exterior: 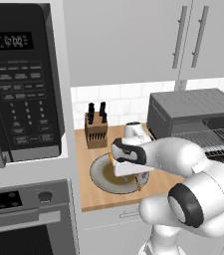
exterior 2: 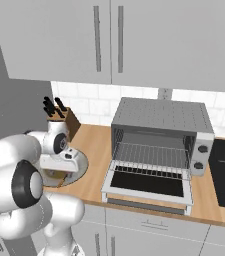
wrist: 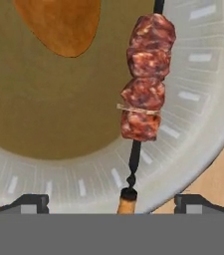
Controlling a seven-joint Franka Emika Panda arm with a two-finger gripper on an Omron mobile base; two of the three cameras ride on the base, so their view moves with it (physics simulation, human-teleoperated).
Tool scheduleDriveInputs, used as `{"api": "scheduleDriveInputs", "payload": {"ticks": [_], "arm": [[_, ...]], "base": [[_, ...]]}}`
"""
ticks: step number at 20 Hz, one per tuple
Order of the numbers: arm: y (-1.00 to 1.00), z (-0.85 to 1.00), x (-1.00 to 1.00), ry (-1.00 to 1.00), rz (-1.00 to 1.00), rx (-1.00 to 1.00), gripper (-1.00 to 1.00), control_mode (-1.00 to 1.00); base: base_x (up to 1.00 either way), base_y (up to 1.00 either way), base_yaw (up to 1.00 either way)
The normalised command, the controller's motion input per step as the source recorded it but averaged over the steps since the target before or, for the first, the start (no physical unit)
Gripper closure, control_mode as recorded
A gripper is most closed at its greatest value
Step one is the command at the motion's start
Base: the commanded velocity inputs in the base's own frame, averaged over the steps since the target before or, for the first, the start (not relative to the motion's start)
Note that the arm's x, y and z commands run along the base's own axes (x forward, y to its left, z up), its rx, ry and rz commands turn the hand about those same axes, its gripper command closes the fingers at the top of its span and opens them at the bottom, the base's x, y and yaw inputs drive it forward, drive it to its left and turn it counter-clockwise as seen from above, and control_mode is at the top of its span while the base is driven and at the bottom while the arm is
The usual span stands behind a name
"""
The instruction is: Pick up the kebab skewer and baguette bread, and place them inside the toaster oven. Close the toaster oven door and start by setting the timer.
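My claw (wrist: 111, 201) hangs low over the plate (wrist: 203, 94) with its jaws spread wide and nothing between them; in the hand view the two dark tips stand at either side of the wooden handle end of the kebab skewer (wrist: 144, 82), not touching it. The skewer lies across the plate's pale rim, its reddish meat chunks stacked along the thin stick. The baguette bread (wrist: 58, 22) rests on the plate's brown centre, well to one side of the skewer and apart from it (only its rounded golden end is in that view).

So, as I judge it, almost nothing of the job is done yet. Both foods sit on the plate, which stands on the wooden desk (exterior 2: 96, 145) beside the knife block (exterior: 96, 127). The toaster oven (exterior 2: 159, 132) stands further along the desk toward the dark cooktop, and its door (exterior 2: 149, 186) is already folded down flat, with the wire rack bare inside. That saves me opening it.

What is left: close on the skewer and carry it to the rack, return for the baguette and do the same, swing the door up shut, then turn the timer. I take the timer to be one of the knobs (exterior 2: 202, 149) on the oven's right panel, though I cannot tell which. I read this moment as the approach for the first grasp.
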Motion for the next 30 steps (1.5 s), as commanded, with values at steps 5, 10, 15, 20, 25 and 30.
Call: {"api": "scheduleDriveInputs", "payload": {"ticks": [5,10,15,20,25,30], "arm": [[-0.16,-0.26,0.00,0.00,0.00,0.00,-1.00,-1.00],[-0.11,-0.15,0.06,-0.03,0.00,0.00,-1.00,-1.00],[0.00,-0.01,0.09,-0.13,0.00,0.00,-1.00,-1.00],[0.00,-0.14,0.03,-0.15,0.00,0.00,-1.00,-1.00],[0.00,-0.20,0.34,-0.06,0.00,0.00,-1.00,-1.00],[0.00,-0.11,0.40,-0.04,0.00,0.00,-1.00,-1.00]], "base": [[0.00,0.00,0.00],[0.00,0.00,0.00],[0.00,0.00,0.00],[0.00,0.00,0.00],[0.00,0.00,0.00],[0.00,0.00,0.00]]}}
